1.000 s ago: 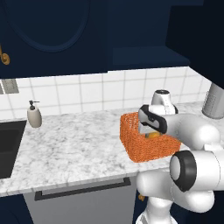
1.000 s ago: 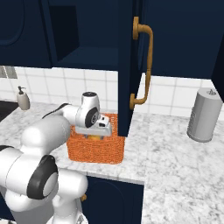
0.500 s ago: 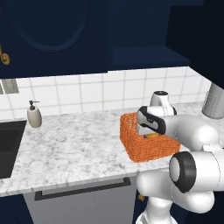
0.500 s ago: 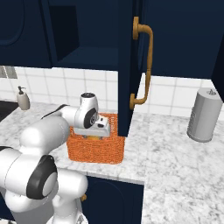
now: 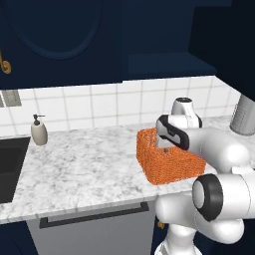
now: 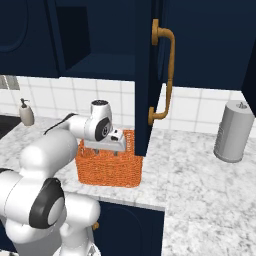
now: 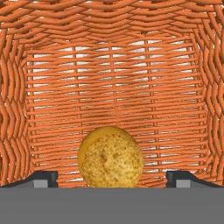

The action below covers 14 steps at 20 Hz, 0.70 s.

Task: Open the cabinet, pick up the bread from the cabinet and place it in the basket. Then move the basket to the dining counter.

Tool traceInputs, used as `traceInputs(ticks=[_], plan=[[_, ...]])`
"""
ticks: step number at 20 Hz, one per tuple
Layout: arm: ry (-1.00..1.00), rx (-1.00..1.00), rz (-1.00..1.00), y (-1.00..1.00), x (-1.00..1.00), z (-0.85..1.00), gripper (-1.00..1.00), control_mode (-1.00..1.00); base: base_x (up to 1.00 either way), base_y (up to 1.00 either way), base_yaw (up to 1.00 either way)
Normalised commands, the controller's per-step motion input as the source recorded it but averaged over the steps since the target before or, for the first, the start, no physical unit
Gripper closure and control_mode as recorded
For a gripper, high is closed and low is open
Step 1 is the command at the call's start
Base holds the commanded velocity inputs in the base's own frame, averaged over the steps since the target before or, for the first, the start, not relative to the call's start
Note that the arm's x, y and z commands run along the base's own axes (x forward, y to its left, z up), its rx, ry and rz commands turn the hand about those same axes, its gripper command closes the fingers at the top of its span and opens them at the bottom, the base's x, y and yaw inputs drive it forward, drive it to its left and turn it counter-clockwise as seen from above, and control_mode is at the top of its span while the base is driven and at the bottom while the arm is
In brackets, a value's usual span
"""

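Although the basket [image 5: 168, 160] has not moved on the marble worktop [image 5: 84, 169], the bread [image 7: 110, 158] no longer shows above its rim in the base views, where a second ago it did. It lies on the basket's floor, below the spread fingertips [image 7: 43, 179]. The gripper [image 7: 111, 180] is released, level with the basket's rim. The cabinet door [image 6: 152, 75] stands open.
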Motion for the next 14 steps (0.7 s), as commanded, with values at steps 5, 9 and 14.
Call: traceInputs(ticks=[5,9,14], plan=[[0.00,0.00,-0.08,-0.01,-0.13,0.29,-1.00,-1.00,0.00,0.00,0.00],[-0.04,0.00,-0.11,0.01,-0.37,0.45,-1.00,-1.00,0.00,0.00,0.00],[-0.10,0.00,0.00,0.24,-0.28,0.46,-1.00,-1.00,0.00,0.00,0.00]])
